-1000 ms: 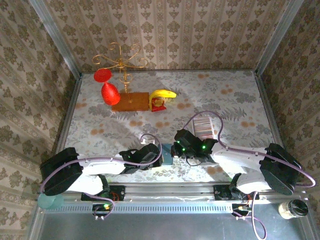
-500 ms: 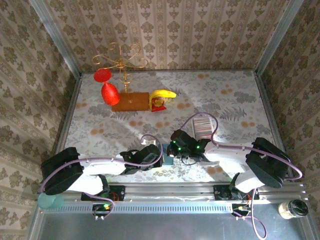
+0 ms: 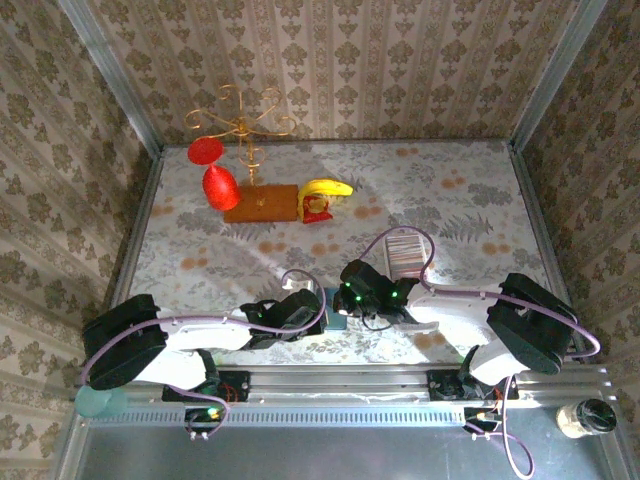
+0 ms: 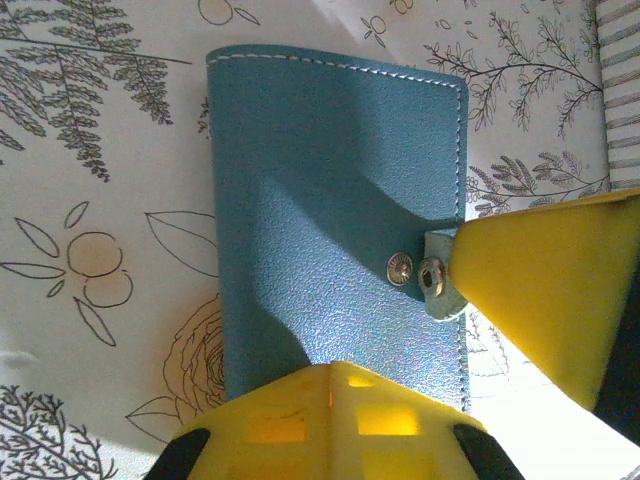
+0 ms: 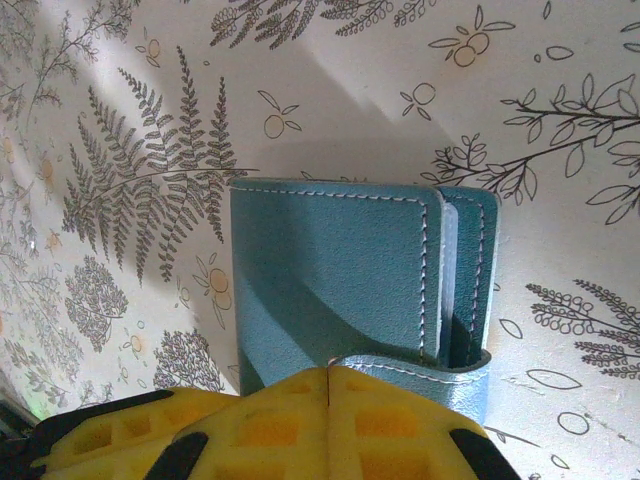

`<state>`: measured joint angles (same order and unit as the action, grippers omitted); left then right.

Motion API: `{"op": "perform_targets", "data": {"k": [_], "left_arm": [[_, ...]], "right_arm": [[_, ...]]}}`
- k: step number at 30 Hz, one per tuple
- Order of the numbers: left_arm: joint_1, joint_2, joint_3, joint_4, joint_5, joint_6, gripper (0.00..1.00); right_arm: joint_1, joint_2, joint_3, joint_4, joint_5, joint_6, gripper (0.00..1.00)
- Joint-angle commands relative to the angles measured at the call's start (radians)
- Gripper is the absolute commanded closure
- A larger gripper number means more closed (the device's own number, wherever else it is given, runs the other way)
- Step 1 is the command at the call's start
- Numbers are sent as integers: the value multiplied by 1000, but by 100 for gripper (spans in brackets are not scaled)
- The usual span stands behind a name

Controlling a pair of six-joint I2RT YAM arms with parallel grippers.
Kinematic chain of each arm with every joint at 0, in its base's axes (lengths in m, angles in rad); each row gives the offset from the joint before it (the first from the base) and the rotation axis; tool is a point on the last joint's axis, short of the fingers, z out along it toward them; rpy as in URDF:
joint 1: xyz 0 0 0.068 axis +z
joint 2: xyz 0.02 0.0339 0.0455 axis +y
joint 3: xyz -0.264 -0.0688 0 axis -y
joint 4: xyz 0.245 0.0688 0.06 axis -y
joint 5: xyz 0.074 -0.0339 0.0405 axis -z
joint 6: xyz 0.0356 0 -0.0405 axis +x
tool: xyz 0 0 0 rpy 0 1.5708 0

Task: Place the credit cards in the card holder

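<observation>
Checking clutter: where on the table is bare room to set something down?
Bare cloth lies right of the banana, behind the cards, and left, in front of the wooden base. Crowded: near centre, left gripper and right gripper at the wallet.
</observation>
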<state>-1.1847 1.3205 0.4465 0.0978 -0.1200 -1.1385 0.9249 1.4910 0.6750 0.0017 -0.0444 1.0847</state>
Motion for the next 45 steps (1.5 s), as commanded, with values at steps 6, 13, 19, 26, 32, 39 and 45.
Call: {"op": "perform_targets", "data": {"k": [6,13,19,26,32,39,45], "left_arm": [[-15,19,-8,-85,3,-15,100],[-15,13,-8,-92,3,-15,100],[-15,17,-8,-90,5,-17,100],[-15,13,-12,-90,4,-21,100],[-15,9,-14,-88,4,-23,100],[-15,8,-15,-84,6,-29,100],[-15,8,-15,-81,5,-32,100]], "right_arm": [[5,45,34,-1,-37,-3,100],[6,49,38,-27,-20,-2,100],[11,80,47,-26,-28,4,100],[17,101,39,-78,-2,8,100],[20,123,43,-148,34,14,100],[31,154,55,-213,78,7,100],[51,171,47,-237,107,6,100]]}}
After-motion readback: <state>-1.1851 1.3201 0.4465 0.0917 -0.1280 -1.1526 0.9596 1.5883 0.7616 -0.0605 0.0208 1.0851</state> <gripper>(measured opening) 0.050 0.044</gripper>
